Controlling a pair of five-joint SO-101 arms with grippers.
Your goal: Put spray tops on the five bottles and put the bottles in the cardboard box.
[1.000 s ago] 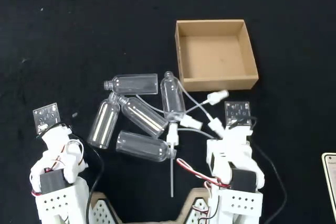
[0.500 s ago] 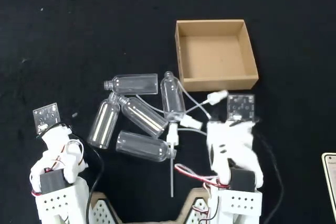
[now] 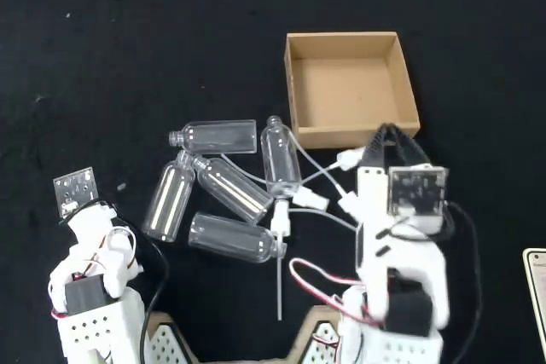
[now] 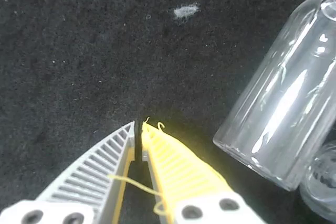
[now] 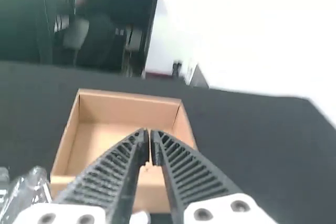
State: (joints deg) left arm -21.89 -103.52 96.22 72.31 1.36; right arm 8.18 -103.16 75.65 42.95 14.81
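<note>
Little or nothing is judged done: the cardboard box [image 3: 354, 137], upper right of centre, is seen empty, five bottles [image 3: 229, 187] and loose spray tops [image 3: 351, 158] are strewn mid-frame, and the jaws of the left gripper [image 4: 139, 129] and right gripper [image 5: 148, 136] are pressed together on nothing.

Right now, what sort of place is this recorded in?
Probably a robotics lab test bench: a black-clothed table, the left arm and right arm mounted at its near edge, clear bottles and a cardboard box staged for them. Dark equipment shelving stands behind the table.
</note>
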